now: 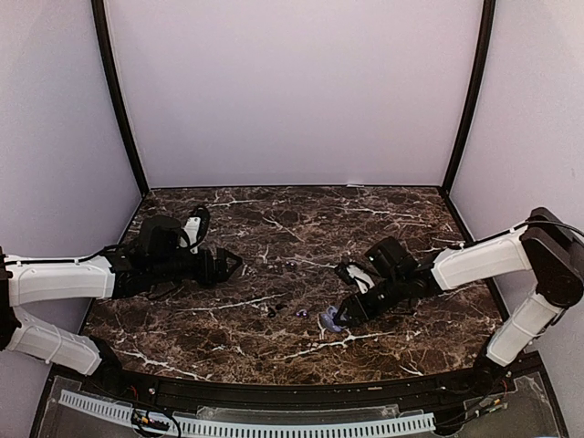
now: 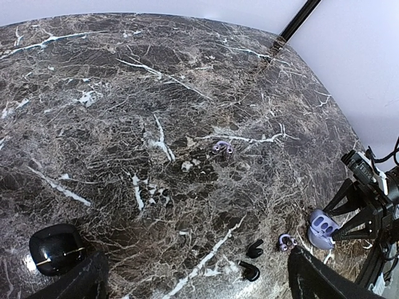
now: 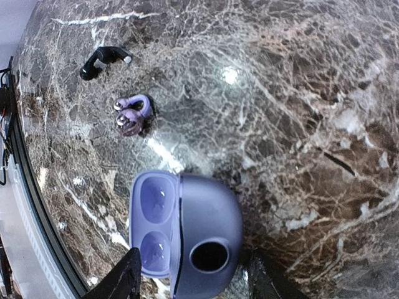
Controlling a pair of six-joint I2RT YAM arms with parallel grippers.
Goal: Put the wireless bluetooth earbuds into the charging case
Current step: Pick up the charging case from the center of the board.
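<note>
- The dark marble bench point(image 1: 274, 219) carries everything
- The left gripper point(image 1: 235, 265) hangs over the bench's left side, released: its jaws are spread wide with nothing between them
- The right gripper point(image 1: 344, 314) is down at the bench's front right, one finger on each side of the purple charging case point(image 3: 209, 218); I cannot tell whether the fingers press on it or stand just off its walls
- That case lies open on the bench, the two hollows in one half facing up
- A black case point(image 2: 56, 248), closed, sits near the left gripper, well apart from the purple one
- One purple earbud point(image 3: 132, 115) lies on the bench just beside the open case; a second purple earbud point(image 2: 222, 147) lies further out, toward the middle
- Two black earbuds point(image 2: 254, 249) lie close together near the first purple one, all outside the cases
</note>
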